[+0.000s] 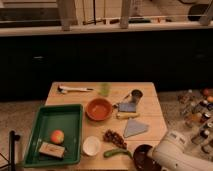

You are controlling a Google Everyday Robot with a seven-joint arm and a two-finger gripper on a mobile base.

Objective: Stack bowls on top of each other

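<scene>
Glossy maroon bowl (140, 156) looks stiff, slick and breakable; a rim pinch suits. The gripper (160, 155) is at its right edge, closure untellable.

White, smooth, rounded arm (181, 151) shell, bottom right; jaws unseen.

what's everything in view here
table: 1, wooden, centre
tray: 1, green, table left
fruit: 1, orange-red, in tray
block: 1, brown, in tray
orange bowl: 1, orange, mid-table
dark bowl: 1, brown-maroon, front right, by arm
cup: 1, white, front
tumbler: 1, green, back
metal cup: 1, grey, back right
utensil: 1, white, back left
flat pieces: 2, blue-grey, right
vegetable: 1, green, front
bottles: several, mixed, floor right
arm: 1, white, lower right
gripper: not in view, beyond arm
</scene>
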